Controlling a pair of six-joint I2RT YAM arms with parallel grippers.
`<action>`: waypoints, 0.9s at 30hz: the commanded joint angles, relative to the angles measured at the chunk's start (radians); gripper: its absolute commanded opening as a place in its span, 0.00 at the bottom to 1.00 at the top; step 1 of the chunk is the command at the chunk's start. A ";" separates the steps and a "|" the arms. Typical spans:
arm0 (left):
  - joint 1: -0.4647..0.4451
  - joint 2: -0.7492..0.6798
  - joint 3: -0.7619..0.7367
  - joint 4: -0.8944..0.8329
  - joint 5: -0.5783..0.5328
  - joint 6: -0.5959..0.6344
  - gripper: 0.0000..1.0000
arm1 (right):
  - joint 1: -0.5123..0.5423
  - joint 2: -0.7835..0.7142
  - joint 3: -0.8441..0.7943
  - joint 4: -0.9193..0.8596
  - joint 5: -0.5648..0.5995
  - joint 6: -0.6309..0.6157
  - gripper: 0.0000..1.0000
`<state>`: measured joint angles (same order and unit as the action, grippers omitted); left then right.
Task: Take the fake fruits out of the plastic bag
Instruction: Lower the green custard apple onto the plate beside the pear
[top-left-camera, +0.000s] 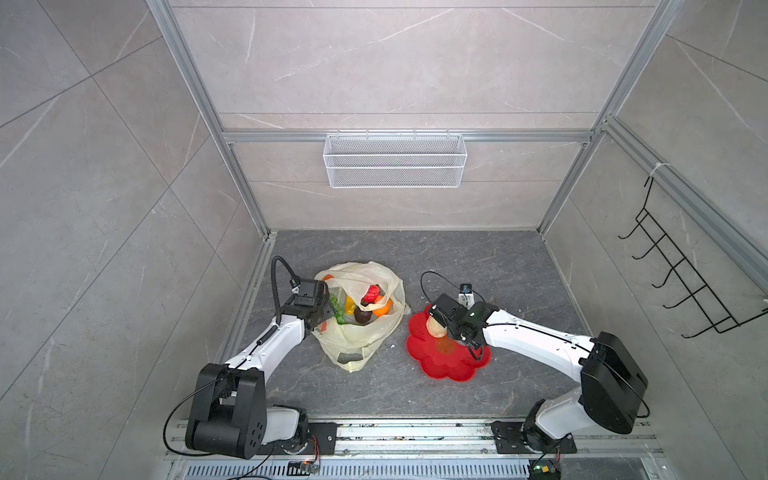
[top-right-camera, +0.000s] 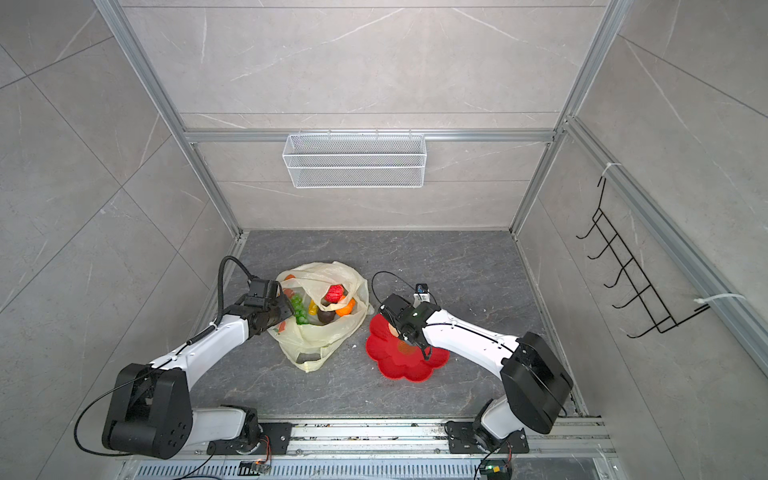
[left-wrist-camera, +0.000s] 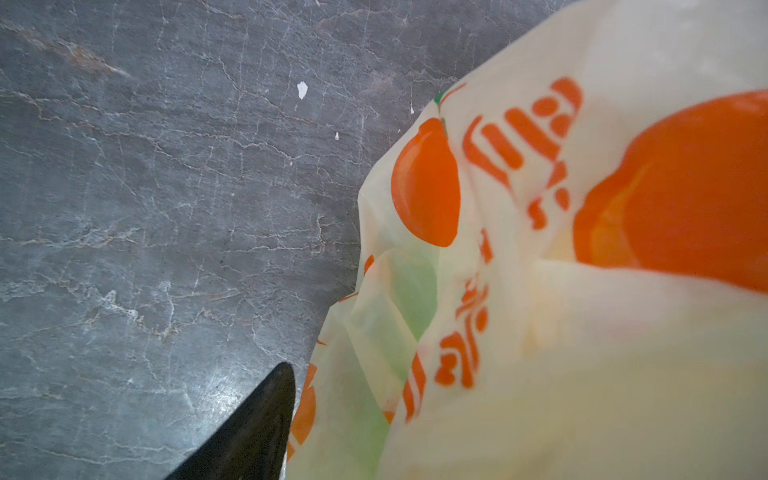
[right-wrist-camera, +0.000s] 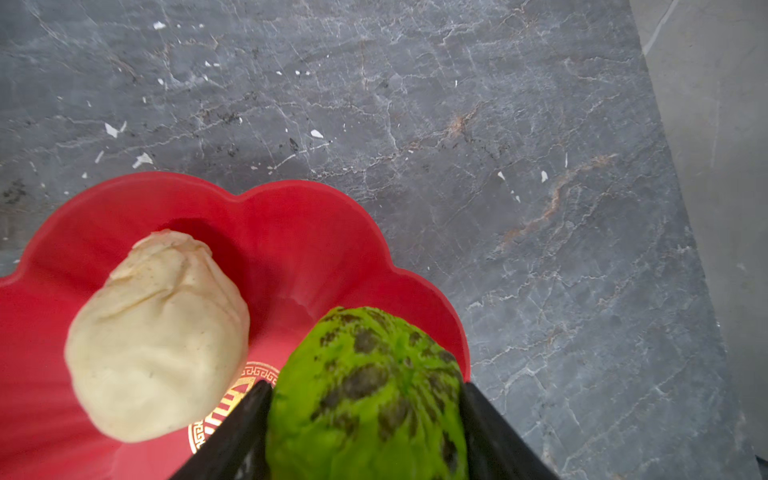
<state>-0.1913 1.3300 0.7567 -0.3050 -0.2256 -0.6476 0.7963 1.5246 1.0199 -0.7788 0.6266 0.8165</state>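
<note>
Right fingers (right-wrist-camera: 494, 436) around green bumpy fruit (right-wrist-camera: 365, 395), over red dish rim (right-wrist-camera: 291, 195)

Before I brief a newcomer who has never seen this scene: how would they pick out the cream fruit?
Find the red flower-shaped dish, right of the plastic bag. The cream fruit lies in it, beside the right gripper. It is pale and plain, unlike the green bumpy fruit clamped in that gripper.
</note>
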 joint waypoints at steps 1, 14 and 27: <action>-0.002 -0.005 -0.003 0.027 0.006 0.014 0.70 | 0.001 0.014 -0.018 0.032 0.040 0.016 0.67; -0.002 -0.009 -0.005 0.026 0.000 0.014 0.70 | 0.001 0.099 -0.017 0.089 0.038 0.021 0.68; -0.002 -0.018 -0.005 0.023 -0.007 0.016 0.70 | 0.000 0.165 -0.017 0.161 0.016 0.012 0.71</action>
<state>-0.1913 1.3300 0.7567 -0.2985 -0.2256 -0.6476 0.7963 1.6661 1.0054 -0.6380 0.6399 0.8196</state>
